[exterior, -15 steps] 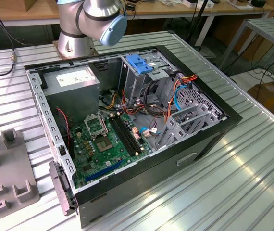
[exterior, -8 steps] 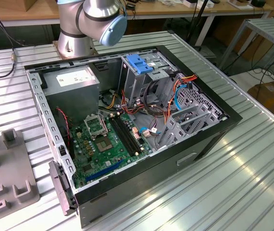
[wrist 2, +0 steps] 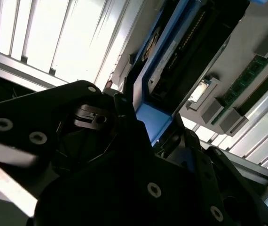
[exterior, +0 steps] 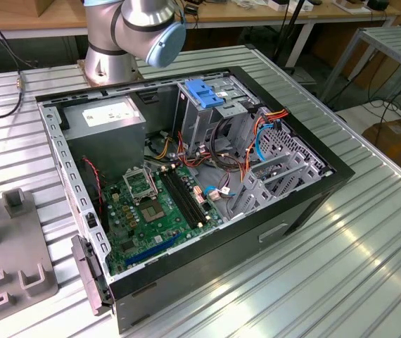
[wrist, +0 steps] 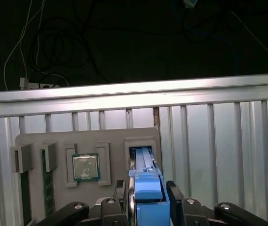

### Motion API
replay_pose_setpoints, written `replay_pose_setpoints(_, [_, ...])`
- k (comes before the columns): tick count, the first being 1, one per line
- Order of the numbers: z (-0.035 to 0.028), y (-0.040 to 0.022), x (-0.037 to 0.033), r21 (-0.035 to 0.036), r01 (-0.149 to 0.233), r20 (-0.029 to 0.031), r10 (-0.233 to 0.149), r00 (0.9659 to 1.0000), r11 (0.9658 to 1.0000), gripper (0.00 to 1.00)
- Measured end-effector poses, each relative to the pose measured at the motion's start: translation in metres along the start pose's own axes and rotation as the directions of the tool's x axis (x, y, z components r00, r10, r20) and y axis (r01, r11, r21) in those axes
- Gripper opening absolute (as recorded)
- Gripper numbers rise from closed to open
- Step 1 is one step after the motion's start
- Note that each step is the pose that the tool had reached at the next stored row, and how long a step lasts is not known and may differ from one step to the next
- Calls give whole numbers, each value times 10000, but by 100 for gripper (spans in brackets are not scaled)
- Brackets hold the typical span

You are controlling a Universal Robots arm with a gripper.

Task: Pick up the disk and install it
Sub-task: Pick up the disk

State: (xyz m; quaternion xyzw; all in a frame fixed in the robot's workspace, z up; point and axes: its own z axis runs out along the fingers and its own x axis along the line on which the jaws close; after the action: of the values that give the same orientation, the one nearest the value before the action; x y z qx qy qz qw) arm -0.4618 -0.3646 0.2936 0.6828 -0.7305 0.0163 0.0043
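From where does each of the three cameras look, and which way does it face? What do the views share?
Exterior view: off the arm, above the slatted table, looking down into the open computer case; the arm's grey joints show.
First wrist view: on the arm, looking along the claw at the disk in the grey tray's slot.
Second wrist view: on the arm, close behind the claw's black body, facing the disk's blue frame.
Shared: both wrist views show claw, disk and tray; all three show the table.
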Motion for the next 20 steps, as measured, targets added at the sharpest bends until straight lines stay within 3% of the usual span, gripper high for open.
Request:
replay_pose_setpoints(5, [5, 1, -19, -2, 1, 0, -1, 10000, 10000, 45])
replay_pose_setpoints(6, [5, 1, -19, -2, 0, -1, 0, 10000, 10000, 37])
replay_pose_setpoints(13, [7, 1, -18, -1, 11, 0, -11, 10000, 10000, 37])
replay_pose_setpoints(18, [10, 1, -13, 15, 563, 9, -563, 9984, 9984, 37])
replay_pose_setpoints(20, [10, 1, -13, 17, 599, 10, -599, 9982, 9982, 37])
